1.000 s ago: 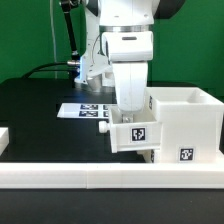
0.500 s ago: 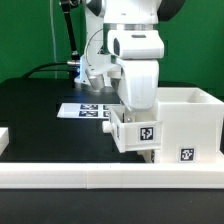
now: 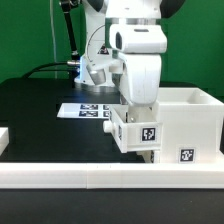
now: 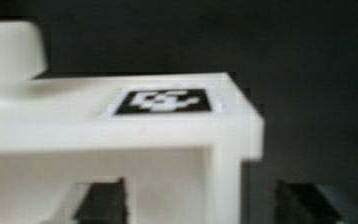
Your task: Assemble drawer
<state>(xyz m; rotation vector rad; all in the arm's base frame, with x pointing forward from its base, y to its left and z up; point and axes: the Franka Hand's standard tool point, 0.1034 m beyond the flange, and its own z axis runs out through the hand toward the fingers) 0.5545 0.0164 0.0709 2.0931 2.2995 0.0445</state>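
My gripper (image 3: 141, 112) points straight down over the table (image 3: 40, 110), and its fingers (image 4: 101, 200) are hidden in the exterior view behind a tray (image 3: 136, 128) that hangs just under my wrist. In the wrist view two dark fingers show, one on each side near the white edge of that tray (image 4: 123, 130), spread about as wide as that part. They are not pressing on the plastic, only standing beside it, and my hand is opening. The tray sits tilted a little, its tagged face turned toward the exterior camera, and it touches the casing (image 3: 185, 125) on the exterior view's left side of that box. The casing stands upright on the table at the exterior view's right, just behind the rail (image 3: 110, 178), with its own tag low on the front. Its top is open; I see white inner walls and nothing lying inside from this angle. The tray's inside is partly hidden by my arm. The marker board (image 3: 85, 109) lies flat on the dark table behind the tray, toward the exterior view's left, apart from the drawer parts. In the wrist view the tag on the tray is blurred, and a taller white part (image 4: 7, 45) rises beside it.
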